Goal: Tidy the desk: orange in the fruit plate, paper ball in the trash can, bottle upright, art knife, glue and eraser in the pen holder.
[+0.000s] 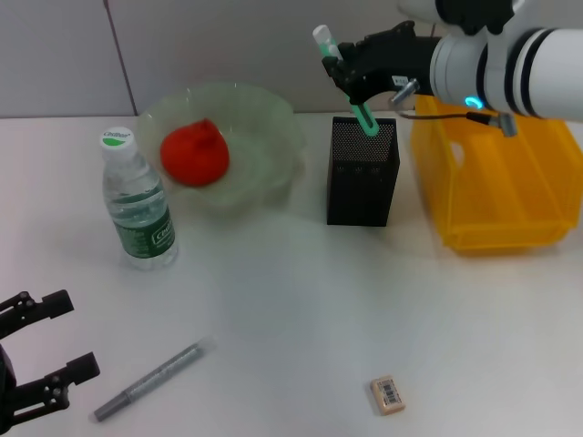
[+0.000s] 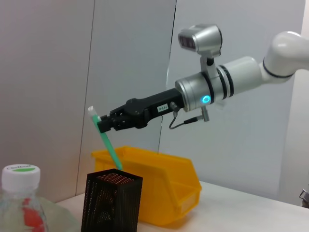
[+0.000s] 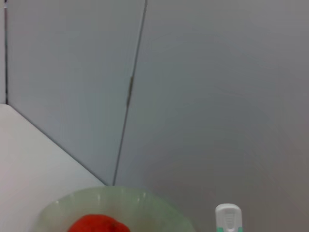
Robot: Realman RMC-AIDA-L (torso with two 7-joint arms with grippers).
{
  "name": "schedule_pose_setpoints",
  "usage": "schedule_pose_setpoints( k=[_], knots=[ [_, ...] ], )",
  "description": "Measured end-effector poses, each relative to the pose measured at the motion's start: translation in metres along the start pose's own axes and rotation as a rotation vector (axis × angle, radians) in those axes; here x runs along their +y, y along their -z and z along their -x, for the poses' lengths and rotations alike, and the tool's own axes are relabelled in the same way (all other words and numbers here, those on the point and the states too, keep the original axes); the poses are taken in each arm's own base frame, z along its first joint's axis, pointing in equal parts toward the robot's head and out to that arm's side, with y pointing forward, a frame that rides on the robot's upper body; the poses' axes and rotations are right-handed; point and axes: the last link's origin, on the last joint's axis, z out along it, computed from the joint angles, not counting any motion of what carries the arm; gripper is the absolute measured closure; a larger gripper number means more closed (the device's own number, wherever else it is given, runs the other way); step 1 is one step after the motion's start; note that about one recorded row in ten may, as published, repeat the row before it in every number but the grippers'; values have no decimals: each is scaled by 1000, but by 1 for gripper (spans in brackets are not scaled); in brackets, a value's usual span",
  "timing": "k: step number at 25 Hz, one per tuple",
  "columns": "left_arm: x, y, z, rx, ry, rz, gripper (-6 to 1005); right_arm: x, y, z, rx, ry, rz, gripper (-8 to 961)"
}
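Head view shows the right gripper [image 1: 339,66] raised above the black mesh pen holder [image 1: 362,173], its fingers clamped on the upper part of a green art knife [image 1: 363,116] with a white end. The art knife is tilted, and its lower end sits at the pen holder's open top. In the left wrist view the same art knife [image 2: 107,142] leans from the right gripper [image 2: 104,123] down into the pen holder [image 2: 111,202]. The yellow bin [image 1: 496,182] stands just beside the pen holder on the right.

The orange [image 1: 194,152] lies in the pale green fruit plate [image 1: 264,123], left of the pen holder. The water bottle [image 1: 137,202] stands upright on the white bench [image 1: 301,300], just beside the fruit plate. The grey glue stick [image 1: 150,380] lies flat near the front edge of the bench. The eraser [image 1: 388,396] lies flat on the bench farther to the right, well apart from the glue stick.

The left gripper [image 1: 46,350] is raised at the front left corner, fingers spread and holding nothing, near the tip of the glue stick.
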Motion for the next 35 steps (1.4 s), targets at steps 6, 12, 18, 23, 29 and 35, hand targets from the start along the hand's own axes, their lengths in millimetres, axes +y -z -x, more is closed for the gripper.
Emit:
schedule_pose_setpoints(
  k=[6, 12, 18, 23, 29, 35],
  knots=[
    [-1, 0, 1, 0, 2, -8, 189, 0, -8, -15, 12, -16, -12, 783],
    [-2, -3, 0, 2, -2, -8, 189, 5, -16, -30, 39, -16, -20, 783],
    [-2, -3, 0, 2, -7, -10, 189, 8, -17, -34, 43, -59, -6, 765],
    [-3, -3, 0, 3, -9, -11, 189, 8, -16, -35, 43, -72, -5, 690],
    [-2, -3, -1, 5, -8, -6, 189, 8, -12, -35, 52, -85, 16, 500],
    [-3, -3, -2, 5, -6, -1, 189, 7, 14, -16, 41, -89, 94, 451]
  ],
)
